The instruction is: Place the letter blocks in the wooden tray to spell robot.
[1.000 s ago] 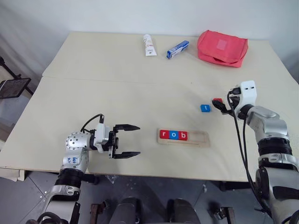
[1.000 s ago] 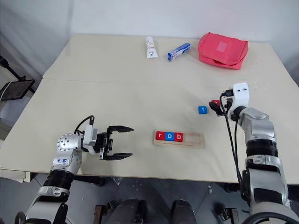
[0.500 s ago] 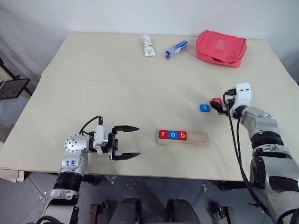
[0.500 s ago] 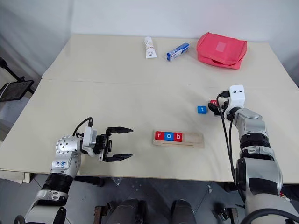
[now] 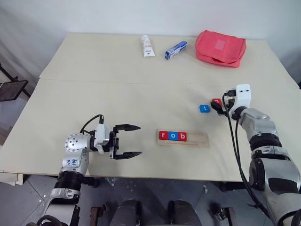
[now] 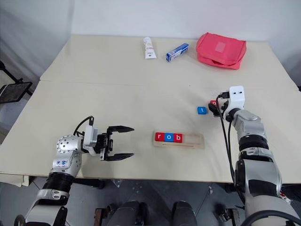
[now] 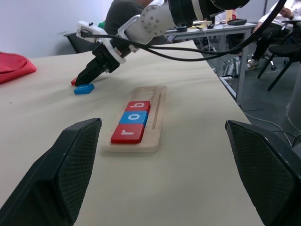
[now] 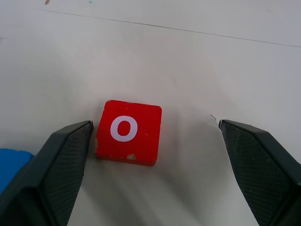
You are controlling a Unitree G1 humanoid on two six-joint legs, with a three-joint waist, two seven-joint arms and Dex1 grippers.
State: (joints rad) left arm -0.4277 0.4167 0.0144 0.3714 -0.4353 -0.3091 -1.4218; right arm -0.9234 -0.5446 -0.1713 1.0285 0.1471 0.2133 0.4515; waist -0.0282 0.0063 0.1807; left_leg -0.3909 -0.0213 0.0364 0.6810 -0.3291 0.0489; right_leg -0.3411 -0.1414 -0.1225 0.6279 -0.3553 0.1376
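The wooden tray (image 5: 199, 138) lies near the table's front edge. A red r block (image 5: 163, 135), a blue o block (image 5: 173, 136) and a red b block (image 5: 183, 136) fill its left end. Beyond its right end a blue t block (image 5: 204, 108) lies loose on the table, with a red o block (image 8: 128, 132) just right of it. My right gripper (image 5: 217, 105) is low and open, one finger on each side of the red o block, which sits nearer one finger. My left gripper (image 5: 134, 140) is open and empty, left of the tray and pointing at it.
At the table's far edge lie a white tube (image 5: 147, 45), a blue-and-white box (image 5: 176, 49) and a red pouch (image 5: 220, 48). A seam (image 5: 117, 81) crosses the table. Seated people and a desk (image 7: 221, 30) show beyond the table in the left wrist view.
The camera has shifted a little. My right elbow has drawn inward while its gripper stayed at the red o block. The left arm and the blocks have not moved.
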